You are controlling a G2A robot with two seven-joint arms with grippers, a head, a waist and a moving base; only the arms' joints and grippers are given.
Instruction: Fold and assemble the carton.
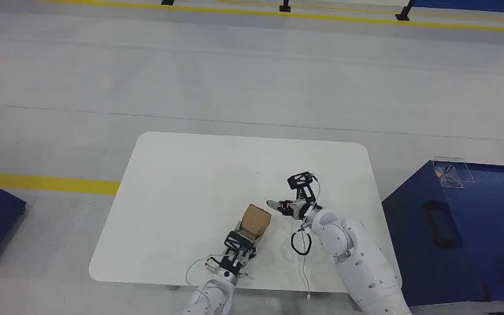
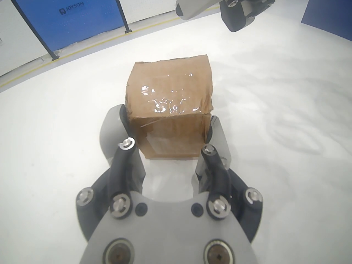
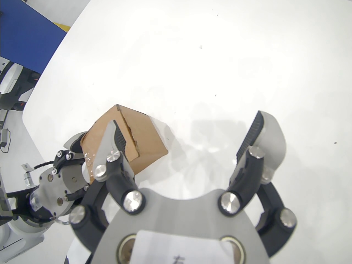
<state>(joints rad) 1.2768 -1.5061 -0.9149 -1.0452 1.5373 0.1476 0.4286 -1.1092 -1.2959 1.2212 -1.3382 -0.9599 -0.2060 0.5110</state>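
Standing on the table [image 2: 275, 111], the carton [image 2: 169, 94] is clamped by the left tool [image 2: 168, 138], the right tool [image 3: 187, 122] hanging spread beside it.

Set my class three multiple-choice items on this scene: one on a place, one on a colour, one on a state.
1. Where does the carton stand? A on the floor; B on the white table; C on a blue cabinet.
2. What colour is the carton? A brown; B white; C blue.
3. How is the right gripper? A shut on the carton; B shut on a cable; C open, empty.
Answers: 1 B, it rests on the white table; 2 A, plain brown cardboard; 3 C, its fingers are spread with nothing between them.
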